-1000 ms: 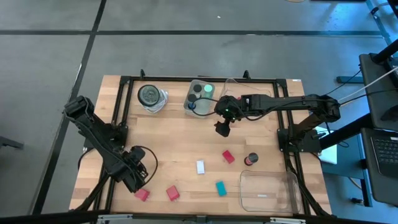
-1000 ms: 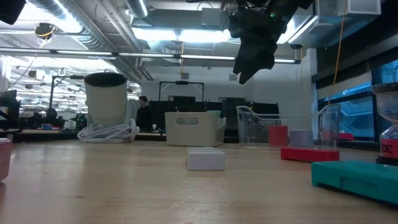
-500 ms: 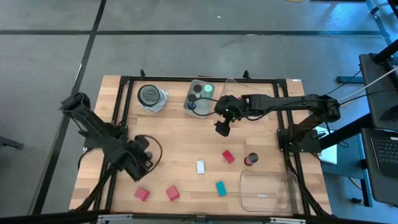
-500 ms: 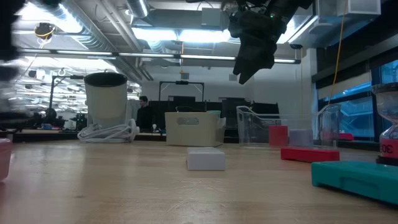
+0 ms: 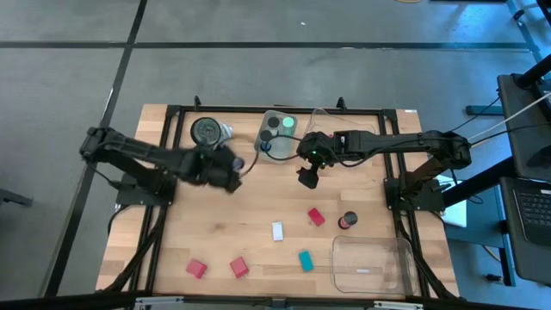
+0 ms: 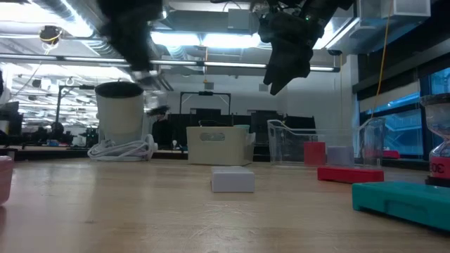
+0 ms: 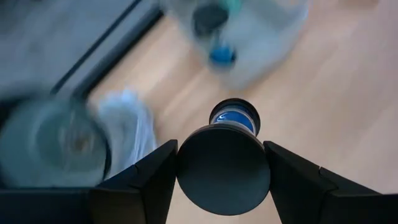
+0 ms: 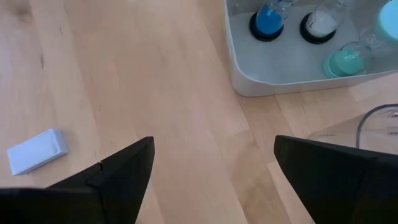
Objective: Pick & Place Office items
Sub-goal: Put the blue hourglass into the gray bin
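left gripper (image 5: 231, 169) is clamped on a short dark cylinder with a blue end (image 7: 225, 163), carried end-on above the table's back half, and the small clear plastic tray (image 5: 277, 133) holding similar cylinders sits just ahead to its right; right gripper (image 5: 307, 177) hangs empty, fingers apart

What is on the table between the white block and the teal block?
Nothing. In the high view, only bare wood lies between the white block and the teal block.
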